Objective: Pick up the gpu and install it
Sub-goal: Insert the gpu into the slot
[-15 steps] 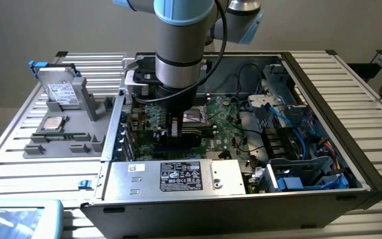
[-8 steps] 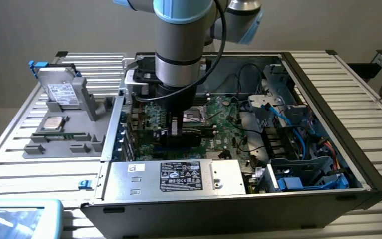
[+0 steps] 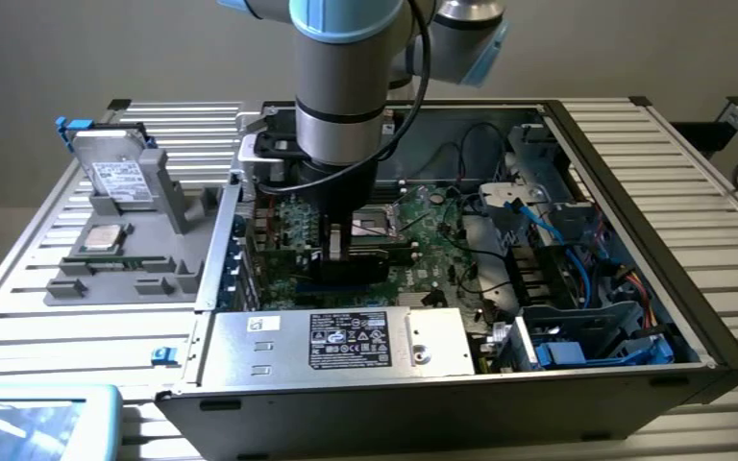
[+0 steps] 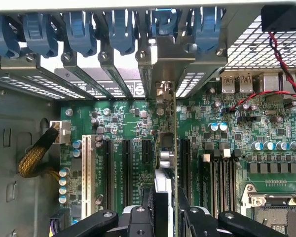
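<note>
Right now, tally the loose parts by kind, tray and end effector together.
gpu, held in the end effector: 1
Silver drive on the grey tray: 1
Processor chip on the tray: 1
Memory stick on the tray: 1
Total: 4

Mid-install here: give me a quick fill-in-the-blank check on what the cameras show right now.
1. The end effector is shut on the gpu, inside the open computer ____.
2. The motherboard beneath the gpu is ____.
3. The retention clips at the rear expansion slots are ____.
4. The silver drive on the grey tray carries a ____ label.
Missing words: case, green, blue, white.
</note>
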`<state>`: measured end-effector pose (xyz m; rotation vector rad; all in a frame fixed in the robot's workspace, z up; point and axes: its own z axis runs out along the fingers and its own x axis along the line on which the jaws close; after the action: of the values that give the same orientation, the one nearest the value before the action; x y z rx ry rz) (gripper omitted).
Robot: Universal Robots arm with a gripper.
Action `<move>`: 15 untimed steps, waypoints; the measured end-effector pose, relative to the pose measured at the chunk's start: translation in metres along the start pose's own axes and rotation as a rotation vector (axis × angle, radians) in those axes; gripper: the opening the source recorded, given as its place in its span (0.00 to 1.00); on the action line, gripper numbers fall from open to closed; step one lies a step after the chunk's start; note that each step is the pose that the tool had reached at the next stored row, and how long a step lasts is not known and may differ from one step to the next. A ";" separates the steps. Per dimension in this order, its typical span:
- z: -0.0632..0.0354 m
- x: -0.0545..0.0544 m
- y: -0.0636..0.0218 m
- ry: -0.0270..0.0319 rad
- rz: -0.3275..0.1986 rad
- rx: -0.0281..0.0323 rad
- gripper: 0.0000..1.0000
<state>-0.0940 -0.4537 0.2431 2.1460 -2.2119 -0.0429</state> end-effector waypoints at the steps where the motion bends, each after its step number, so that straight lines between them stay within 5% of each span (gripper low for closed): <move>1: 0.0000 0.000 0.0001 0.0000 0.000 0.0000 0.29; 5: -0.0001 0.000 0.0003 -0.0024 0.000 -0.0008 0.29; 8: 0.0000 0.000 0.0002 -0.0151 -0.001 -0.0027 0.29; 15: 0.0000 0.000 0.0002 -0.0158 -0.001 -0.0078 0.29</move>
<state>-0.0942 -0.4538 0.2431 2.1502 -2.2154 -0.0686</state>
